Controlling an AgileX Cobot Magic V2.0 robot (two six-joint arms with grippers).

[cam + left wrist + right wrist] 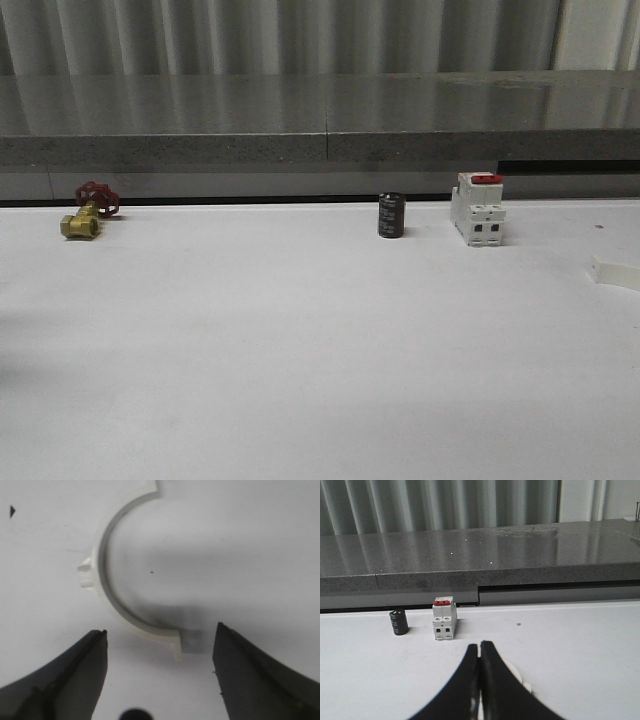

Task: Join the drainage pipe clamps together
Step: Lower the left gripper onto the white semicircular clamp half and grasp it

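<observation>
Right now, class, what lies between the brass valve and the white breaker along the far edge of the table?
In the front view, a black capacitor stands between the valve and the breaker, close beside the breaker.

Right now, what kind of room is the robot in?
Probably a workshop or test bench: a white table holds hardware such as a brass valve, a circuit breaker and a white pipe clamp half.

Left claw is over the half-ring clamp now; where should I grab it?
Probably the end tab of the clamp nearest the open left claw, coming straight down. It lies flat on the table, so pinch across the thin wall there.
</observation>
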